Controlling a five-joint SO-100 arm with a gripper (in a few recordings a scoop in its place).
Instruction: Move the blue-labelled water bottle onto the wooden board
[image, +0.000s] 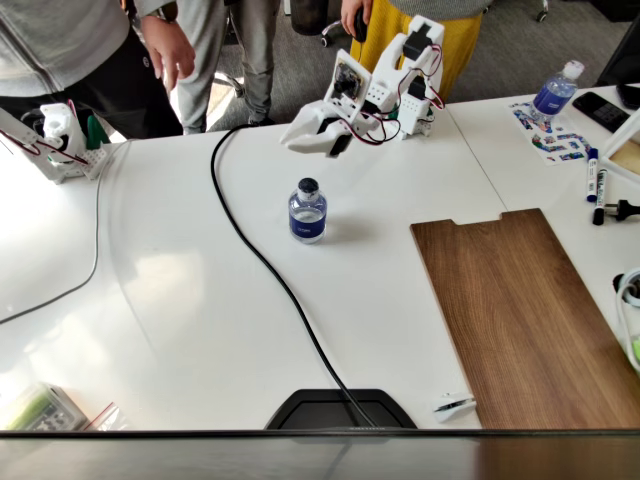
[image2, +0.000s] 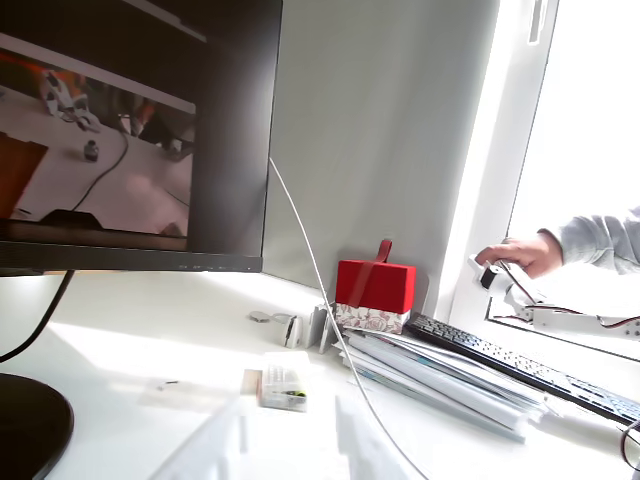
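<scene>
White two-finger gripper (image: 322, 138), upper centre of the fixed view, hangs w/ fingers apart, holding nothing. Small clear plastic blue-labelled water bottle (image: 308, 212) stands upright just below it. I'd drop straight down, close round the label, then carry it right to the dark-brown wooden board (image: 525, 310).

White table (image: 180, 330) on grey carpet (image: 520, 55); grey wall (image2: 380, 130) beside bright window (image2: 590, 130).

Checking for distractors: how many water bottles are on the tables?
2. One water bottle stands mid-table below the hand, left of the wooden board; another bottle, white-capped, stands at the far right.
</scene>
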